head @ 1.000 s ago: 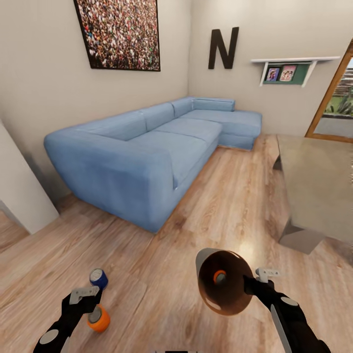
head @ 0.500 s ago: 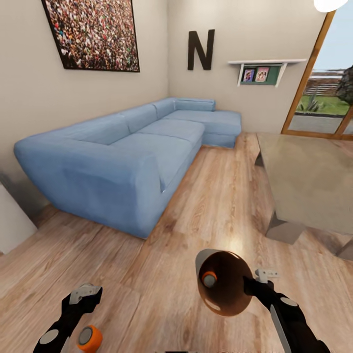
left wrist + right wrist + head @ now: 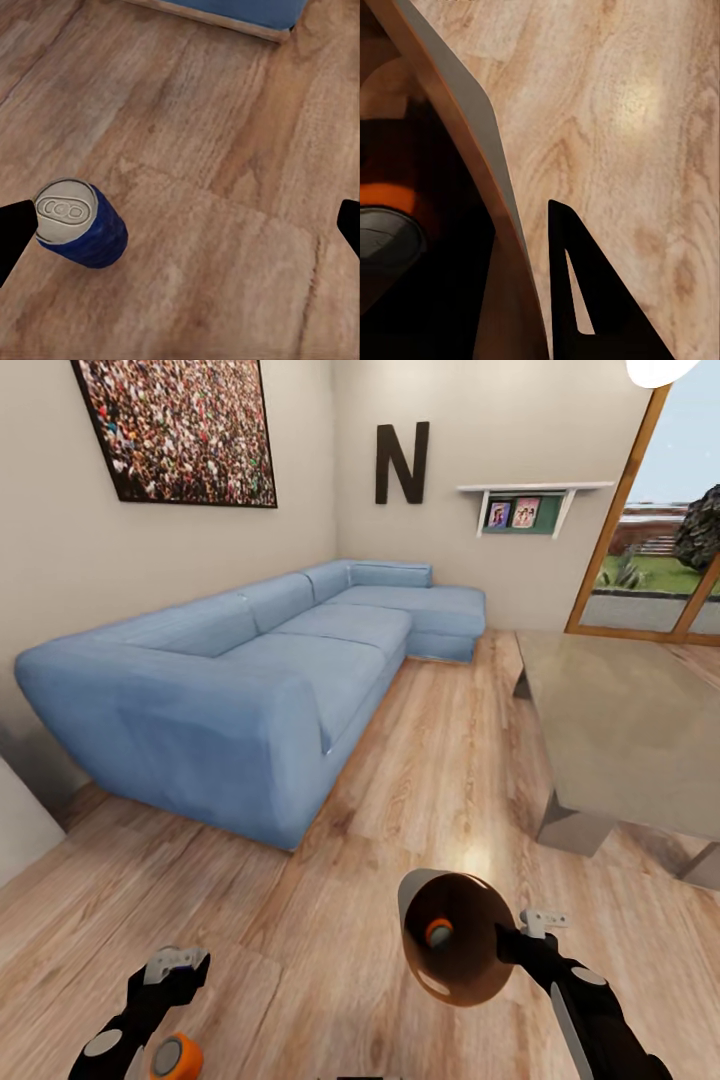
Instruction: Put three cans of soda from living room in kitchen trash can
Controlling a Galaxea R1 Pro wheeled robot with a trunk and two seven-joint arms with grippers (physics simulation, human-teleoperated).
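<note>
My right gripper (image 3: 512, 942) is shut on the rim of the copper-brown trash can (image 3: 455, 938), held tipped with its mouth toward the camera. One orange soda can (image 3: 437, 932) lies inside it, and also shows in the right wrist view as an orange can (image 3: 386, 199) beside the bin wall (image 3: 484, 180). My left gripper (image 3: 172, 968) hangs open above the wooden floor. A second orange can (image 3: 177, 1057) stands on the floor just below it. The dark blue can (image 3: 79, 223) with its silver top stands upright close to one left finger (image 3: 11, 236).
The long light-blue corner sofa (image 3: 250, 670) runs along the left wall under the crowd photo (image 3: 175, 425) and the black N (image 3: 402, 460). A grey-topped low table (image 3: 630, 730) stands at the right. A white wall corner (image 3: 18, 825) juts in at the left edge.
The camera has swung right, shifting the whole room leftward in the picture. The floor cans have slid toward the bottom edge and the blue one is now mostly hidden behind the left gripper in the head view. Both grippers keep their poses.
</note>
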